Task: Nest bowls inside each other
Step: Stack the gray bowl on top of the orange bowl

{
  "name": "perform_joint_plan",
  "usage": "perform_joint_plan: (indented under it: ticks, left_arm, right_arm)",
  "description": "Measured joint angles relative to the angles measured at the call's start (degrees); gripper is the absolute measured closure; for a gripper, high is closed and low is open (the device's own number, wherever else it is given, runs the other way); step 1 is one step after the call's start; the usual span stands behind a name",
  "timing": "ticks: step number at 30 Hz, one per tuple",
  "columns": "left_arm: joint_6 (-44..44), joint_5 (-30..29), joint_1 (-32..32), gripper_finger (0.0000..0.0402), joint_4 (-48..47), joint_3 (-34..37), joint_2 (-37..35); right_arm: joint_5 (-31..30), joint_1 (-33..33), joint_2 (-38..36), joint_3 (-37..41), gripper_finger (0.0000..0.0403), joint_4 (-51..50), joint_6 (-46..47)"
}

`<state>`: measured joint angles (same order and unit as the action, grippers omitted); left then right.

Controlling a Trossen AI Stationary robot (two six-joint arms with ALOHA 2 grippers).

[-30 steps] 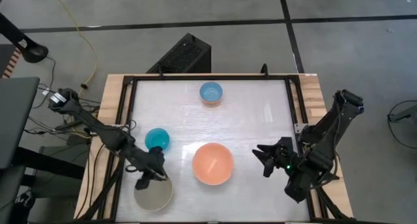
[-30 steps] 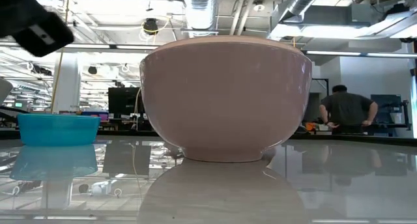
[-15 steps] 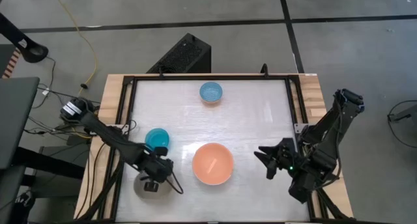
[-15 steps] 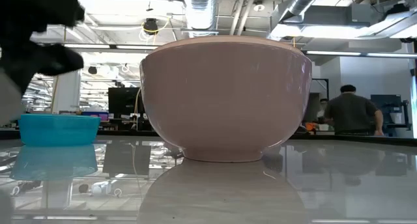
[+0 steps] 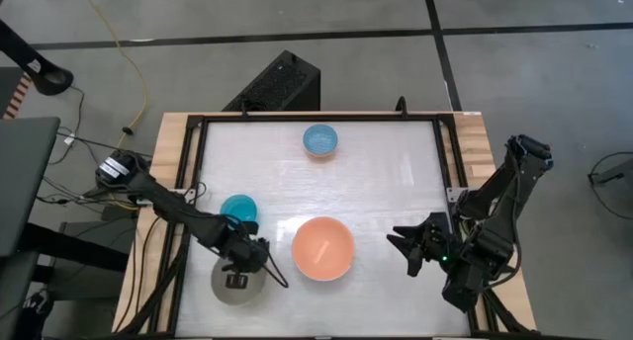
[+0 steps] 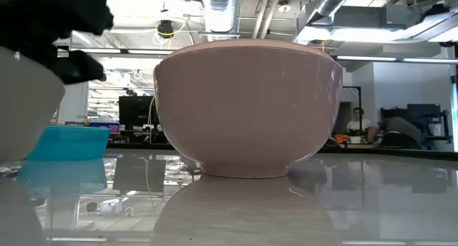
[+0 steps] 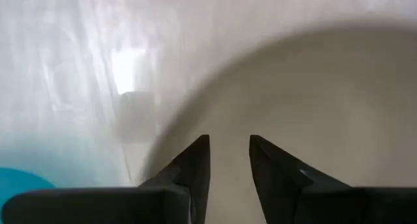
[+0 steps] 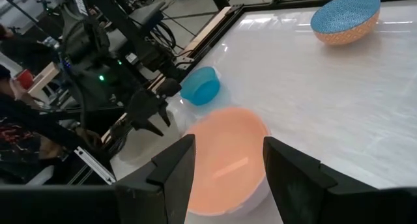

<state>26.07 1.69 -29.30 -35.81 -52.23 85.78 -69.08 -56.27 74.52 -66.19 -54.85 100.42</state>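
The grey-beige bowl (image 5: 226,293) is at the table's near left, and my left gripper (image 5: 237,277) is over it, pointing steeply down and part open. In the low view this bowl (image 6: 25,110) stands tilted at the left edge. A salmon bowl (image 5: 322,248) rests on its base at the near middle, a small teal bowl (image 5: 238,210) to its left, and a light blue bowl (image 5: 319,139) at the far middle. My right gripper (image 5: 404,246) hovers open to the right of the salmon bowl, facing it. My left gripper (image 7: 228,140) comes at the grey-beige bowl from above, slanting down, near its far rim. The bowl's inner surface (image 7: 326,107) shows between and beyond both fingers. The bowl's rim (image 6: 43,69) slopes down toward the salmon bowl.
A black box (image 5: 282,83) stands beyond the far edge. Dark frame rails (image 5: 193,192) run along the table's sides. The table's right half (image 5: 396,172) is bare. People (image 6: 379,124) are in the room behind.
My left gripper has sunk, gone toward the salmon bowl and tipped to point more steeply down. The grey-beige bowl has shifted with it toward the salmon bowl, coming into the low view from the left, tilted.
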Motion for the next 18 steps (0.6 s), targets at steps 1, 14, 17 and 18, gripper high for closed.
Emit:
perform_joint_plan:
  ticks: [1, 14, 17, 18]
  left_arm:
    - [-0.3, -0.6, 0.3, 0.0305, -0.8, -0.6, -0.2]
    - [-5.8, -9.7, 4.3, 0.0305, -7.8, -2.6, -3.2]
    - [-7.3, -9.4, 6.5, 0.0305, -7.8, -2.6, -3.2]
    - [-7.8, -8.5, 7.3, 0.0305, -7.8, -2.6, -3.2]
  right_arm:
    - [0.0, 0.0, 0.0, 0.0, 0.0191, 0.0, 0.0]
    - [0.0, 0.0, 0.0, 0.0, 0.0191, -0.3, 0.0]
    - [0.0, 0.0, 0.0, 0.0, 0.0191, -0.3, 0.0]
    - [0.0, 0.0, 0.0, 0.0, 0.0191, -0.3, 0.0]
